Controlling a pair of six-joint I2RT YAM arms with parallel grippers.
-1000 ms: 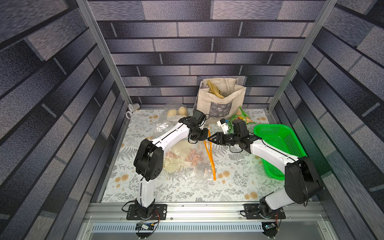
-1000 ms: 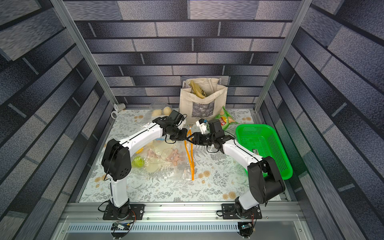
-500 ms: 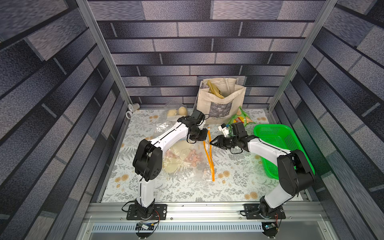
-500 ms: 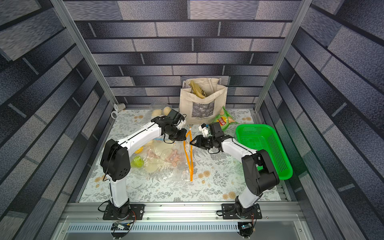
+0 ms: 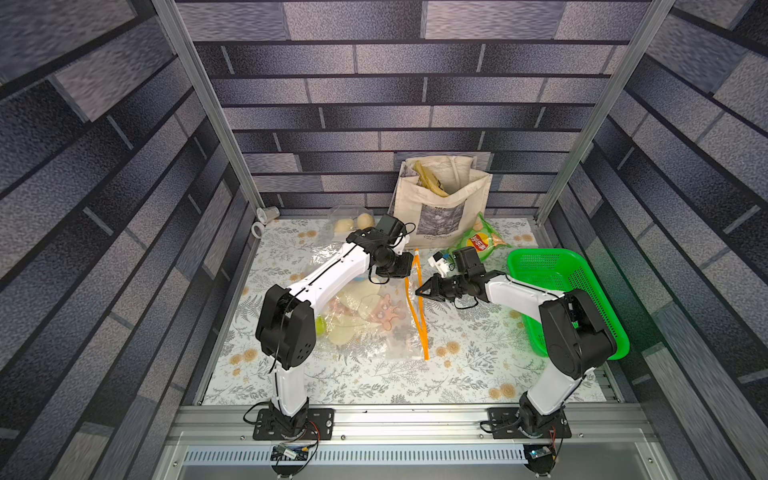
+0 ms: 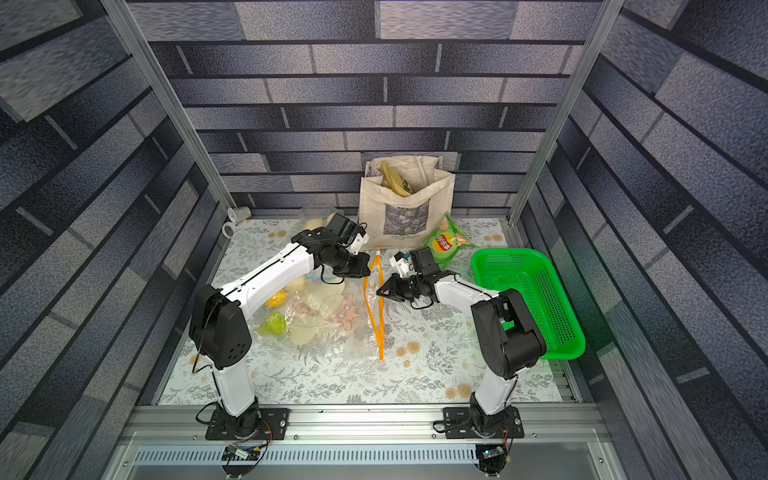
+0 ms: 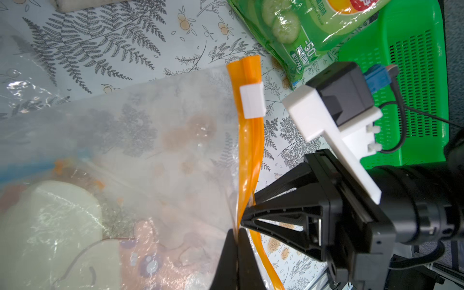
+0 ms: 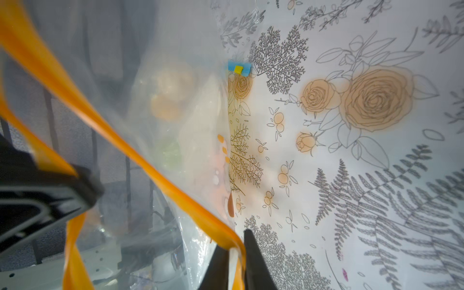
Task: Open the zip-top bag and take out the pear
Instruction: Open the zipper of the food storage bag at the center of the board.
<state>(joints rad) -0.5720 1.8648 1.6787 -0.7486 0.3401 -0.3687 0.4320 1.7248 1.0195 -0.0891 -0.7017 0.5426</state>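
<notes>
Clamping 1 orange strip [image 5: 420,328] of 1 zip-top bag [image 5: 365,332]: 2 grippers, left gripper [image 7: 237,234], right gripper [image 8: 236,251].

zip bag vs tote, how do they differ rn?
Zip bag lies on the table; tote stands upright at the back. Zip bag is clear plastic with an orange strip; tote is opaque beige cloth with a printed picture. The left gripper and right gripper pinch the zip bag's strip; neither holds the tote. Shared: both have items inside.

A robotics lab cell: aluminium frame posts [image 5: 206,104], printed brick-pattern walls [image 5: 415,83], floral-covered surface [image 5: 374,382], bolted metal base rail [image 5: 415,420].
</notes>
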